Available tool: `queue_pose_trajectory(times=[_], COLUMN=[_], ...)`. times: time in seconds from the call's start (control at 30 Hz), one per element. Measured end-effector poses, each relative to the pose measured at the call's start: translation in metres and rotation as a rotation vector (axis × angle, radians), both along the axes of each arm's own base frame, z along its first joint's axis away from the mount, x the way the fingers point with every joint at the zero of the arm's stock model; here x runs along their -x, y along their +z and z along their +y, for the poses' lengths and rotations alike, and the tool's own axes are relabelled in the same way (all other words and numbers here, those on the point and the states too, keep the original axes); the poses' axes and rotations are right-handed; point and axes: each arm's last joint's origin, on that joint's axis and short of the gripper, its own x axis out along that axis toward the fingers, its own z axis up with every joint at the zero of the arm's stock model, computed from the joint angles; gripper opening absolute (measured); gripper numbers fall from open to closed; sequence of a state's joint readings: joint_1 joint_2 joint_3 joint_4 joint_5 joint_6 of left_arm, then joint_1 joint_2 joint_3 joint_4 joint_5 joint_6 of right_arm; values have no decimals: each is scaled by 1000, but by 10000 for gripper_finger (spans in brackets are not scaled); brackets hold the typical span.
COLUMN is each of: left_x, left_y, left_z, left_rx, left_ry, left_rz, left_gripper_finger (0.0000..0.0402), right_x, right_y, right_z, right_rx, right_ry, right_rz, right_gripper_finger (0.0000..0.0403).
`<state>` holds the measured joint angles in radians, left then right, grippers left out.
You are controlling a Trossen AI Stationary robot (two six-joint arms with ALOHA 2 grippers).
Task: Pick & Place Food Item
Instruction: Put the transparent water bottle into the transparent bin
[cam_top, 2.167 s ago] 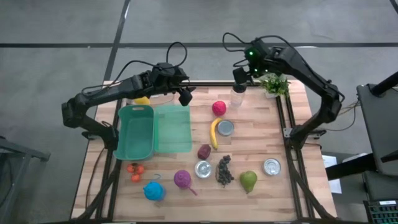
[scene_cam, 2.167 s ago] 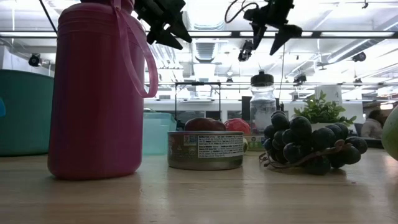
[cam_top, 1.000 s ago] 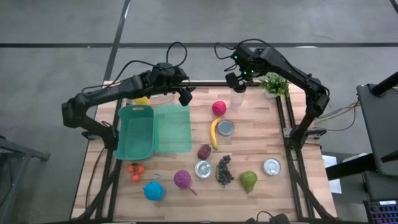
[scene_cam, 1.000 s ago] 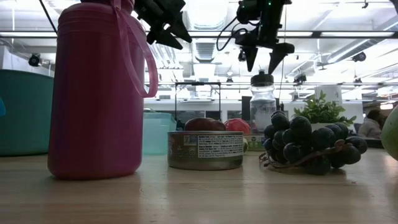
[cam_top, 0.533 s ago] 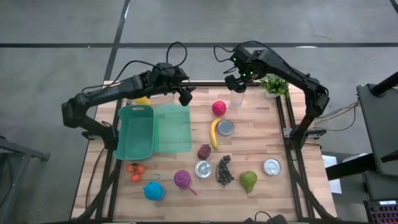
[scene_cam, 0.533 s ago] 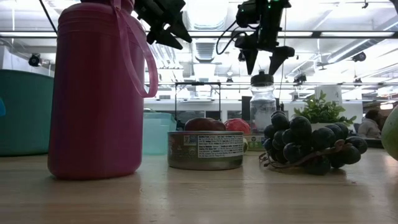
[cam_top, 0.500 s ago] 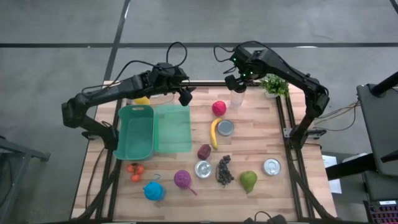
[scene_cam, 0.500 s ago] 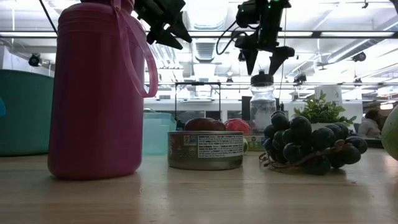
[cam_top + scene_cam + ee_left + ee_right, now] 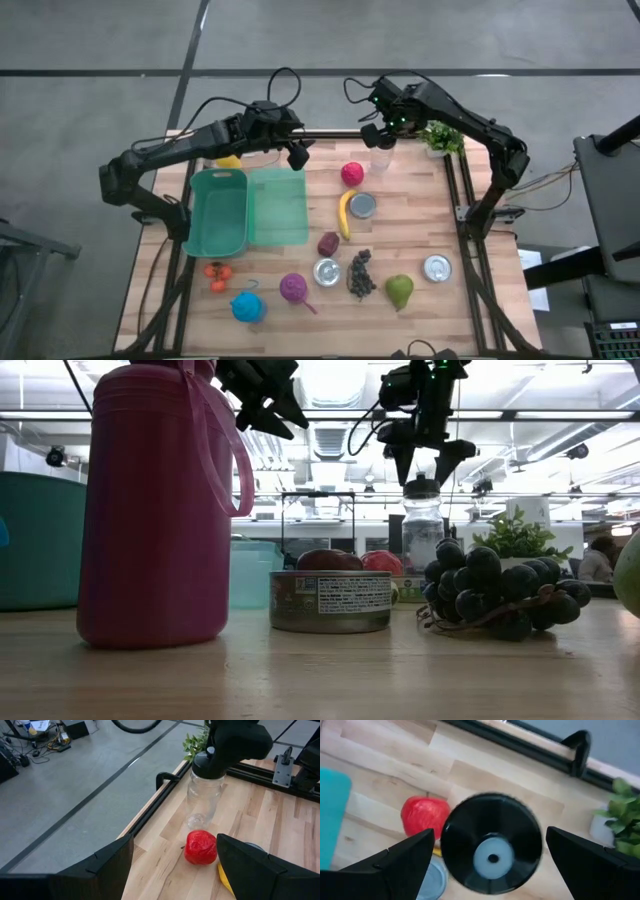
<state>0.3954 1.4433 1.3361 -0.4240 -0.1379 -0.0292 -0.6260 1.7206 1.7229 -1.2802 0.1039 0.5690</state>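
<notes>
A clear bottle (image 9: 381,158) with a black cap (image 9: 491,851) stands upright on the table's far side. My right gripper (image 9: 424,468) hangs open just above it, pointing down, one finger on each side of the cap and touching nothing. A red apple (image 9: 352,173) lies beside the bottle, with a banana (image 9: 344,215) nearer the table's front. My left gripper (image 9: 296,153) hovers open high over the far edge of the bins, empty.
Two teal bins (image 9: 220,210) sit at the left. Nearer the front are grapes (image 9: 360,273), a pear (image 9: 400,291), cans (image 9: 326,271), a pink bottle (image 9: 293,288) and tomatoes (image 9: 217,276). A small plant (image 9: 440,135) stands at the far right corner.
My right gripper has sunk over the bottle toward its cap, staying open. The bottle has not moved.
</notes>
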Motion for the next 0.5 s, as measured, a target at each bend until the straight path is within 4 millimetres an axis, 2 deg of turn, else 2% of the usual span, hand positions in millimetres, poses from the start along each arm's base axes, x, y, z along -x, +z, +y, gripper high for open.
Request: queue_pose_trajectory(times=[0.5], left_x=[0], left_y=[0], left_z=[0], left_rx=[-1], left_ry=[0], left_rz=[0], left_gripper_finger=[291], right_x=[-2], right_y=[-18], right_z=[-1], right_rx=[-14], right_ry=[-3], right_rz=[4], right_gripper_finger=[382])
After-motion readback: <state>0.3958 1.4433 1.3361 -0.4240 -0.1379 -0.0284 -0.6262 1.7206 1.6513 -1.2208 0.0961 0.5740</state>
